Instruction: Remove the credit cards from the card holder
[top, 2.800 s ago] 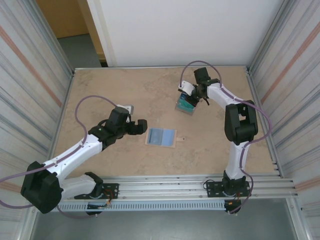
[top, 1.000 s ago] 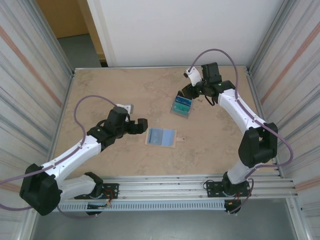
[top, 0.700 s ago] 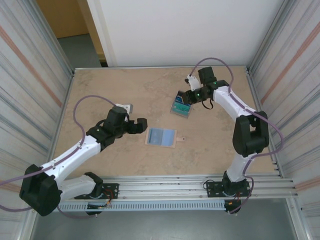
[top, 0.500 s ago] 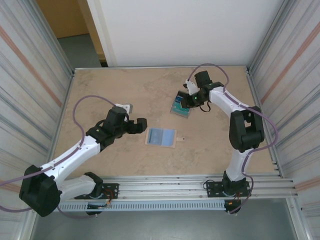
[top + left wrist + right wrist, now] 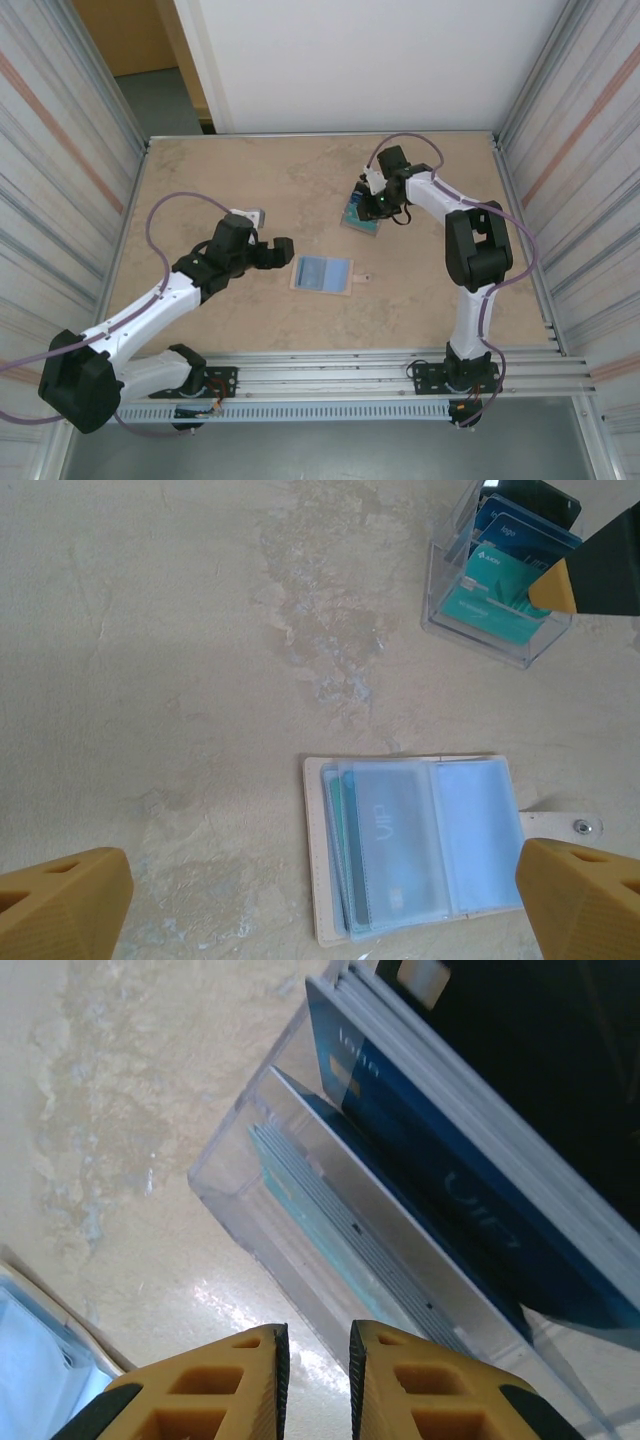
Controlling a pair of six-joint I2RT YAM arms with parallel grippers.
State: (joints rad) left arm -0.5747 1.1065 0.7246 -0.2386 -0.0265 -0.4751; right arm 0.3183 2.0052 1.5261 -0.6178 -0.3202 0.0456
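The beige card holder (image 5: 322, 274) lies spread on the table, its light blue sleeves (image 5: 420, 840) facing up. Credit cards sit in the sleeves: a pale one (image 5: 392, 830) on top and teal edges (image 5: 338, 852) at the left. My left gripper (image 5: 270, 232) hovers wide open just left of the holder; in the left wrist view (image 5: 322, 865) its fingers straddle it from above. My right gripper (image 5: 372, 203) is down at the near wall of a clear box (image 5: 300, 1240), its jaws (image 5: 319, 1335) a narrow gap apart with nothing clamped between them.
The clear box (image 5: 362, 214) stands behind and right of the holder with teal (image 5: 495, 592), blue (image 5: 440, 1180) and black (image 5: 520, 1050) cards upright in it. Metal walls close in both sides, and a rail (image 5: 330, 385) runs along the near edge.
The right arm swung from behind the clear box down onto its near side, and its jaws widened. The left arm and the holder have not moved.
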